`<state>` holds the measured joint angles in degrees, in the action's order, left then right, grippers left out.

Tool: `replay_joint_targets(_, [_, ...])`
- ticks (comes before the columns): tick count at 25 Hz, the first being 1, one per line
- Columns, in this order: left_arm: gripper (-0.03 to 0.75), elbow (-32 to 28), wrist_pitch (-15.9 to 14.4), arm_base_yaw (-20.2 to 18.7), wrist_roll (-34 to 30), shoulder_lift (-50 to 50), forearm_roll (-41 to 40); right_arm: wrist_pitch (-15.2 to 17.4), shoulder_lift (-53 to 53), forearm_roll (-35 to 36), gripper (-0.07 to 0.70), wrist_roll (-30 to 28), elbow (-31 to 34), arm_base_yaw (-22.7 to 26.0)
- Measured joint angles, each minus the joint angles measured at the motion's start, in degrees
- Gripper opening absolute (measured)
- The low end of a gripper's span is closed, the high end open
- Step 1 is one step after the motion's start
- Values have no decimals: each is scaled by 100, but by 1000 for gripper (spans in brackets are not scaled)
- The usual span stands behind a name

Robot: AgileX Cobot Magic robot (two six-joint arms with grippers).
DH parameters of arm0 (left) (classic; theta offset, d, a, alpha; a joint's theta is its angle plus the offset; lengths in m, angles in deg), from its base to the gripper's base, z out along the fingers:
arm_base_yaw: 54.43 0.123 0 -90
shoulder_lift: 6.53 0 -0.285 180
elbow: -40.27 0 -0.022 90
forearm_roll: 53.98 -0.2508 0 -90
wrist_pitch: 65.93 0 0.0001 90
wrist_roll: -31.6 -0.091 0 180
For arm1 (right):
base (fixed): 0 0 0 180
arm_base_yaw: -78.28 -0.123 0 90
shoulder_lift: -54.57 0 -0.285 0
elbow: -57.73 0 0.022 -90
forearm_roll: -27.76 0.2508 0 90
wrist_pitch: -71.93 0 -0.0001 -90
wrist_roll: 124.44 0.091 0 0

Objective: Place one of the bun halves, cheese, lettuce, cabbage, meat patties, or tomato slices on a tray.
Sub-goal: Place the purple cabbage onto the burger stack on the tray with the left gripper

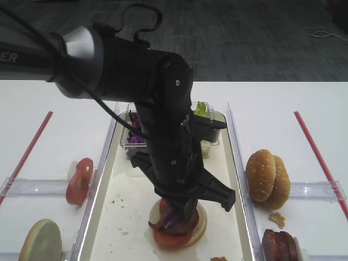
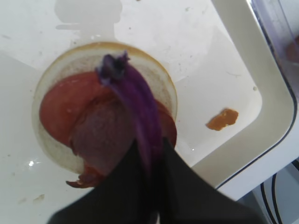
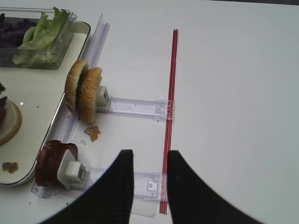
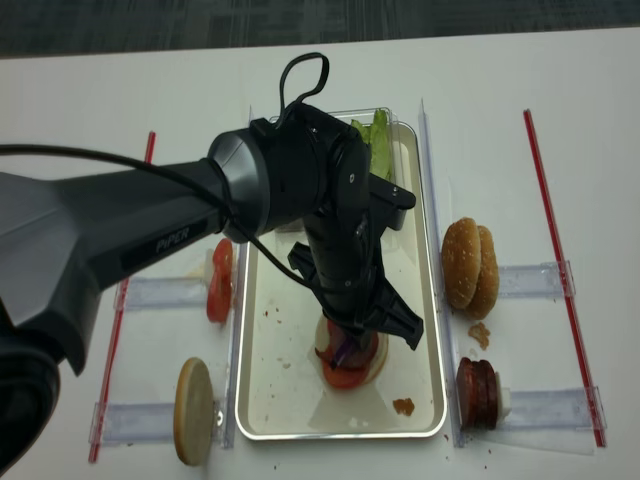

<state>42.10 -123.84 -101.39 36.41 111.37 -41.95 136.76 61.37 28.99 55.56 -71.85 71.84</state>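
Exterior high: tray [image 1: 103, 201], rimmed and crumb-speckled, holds a clear tub [image 1: 128, 142] of purple cabbage [image 1: 135, 139] and lettuce [image 1: 201, 109], plus a stack [image 1: 176, 231] of bun, tomato, patty; left fingers [image 1: 175, 216] pinch a cabbage shred over it. Right wrist: right fingers [image 3: 150, 161] narrowly parted, empty, above bare bench [image 3: 233, 93]; buns [image 3: 84, 93] upright beside the tray's rim. Left wrist: the glossy shred [image 2: 135, 100] drapes across the patty [image 2: 100, 135].

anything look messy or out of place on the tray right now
An orange-brown food scrap lies loose on the cream-white tray near its corner, plus scattered crumbs. On the round bun half, the reddish patty and tomato slice sit off-centre. The left gripper pinches purple cabbage shreds.
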Motion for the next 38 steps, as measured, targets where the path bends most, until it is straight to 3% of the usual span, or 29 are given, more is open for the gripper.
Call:
replay_joint_targets(8, [27,0,-2,0,0,0,0,0,0,0,216,0,0,0])
replay_joint_targets(22, [158,0,-95,0,44,0,-49,0,0,0,216,0,0,0])
replay_joint_targets(26, [217,0,-194,0,235,0,-280,0,0,0,216,0,0,0])
replay_joint_targets(34, [407,0,-298,0,438,0,-447,0,0,0,216,0,0,0])
replay_joint_targets(38, [450,0,-322,0,463,0,-447,0,0,0,216,0,0,0])
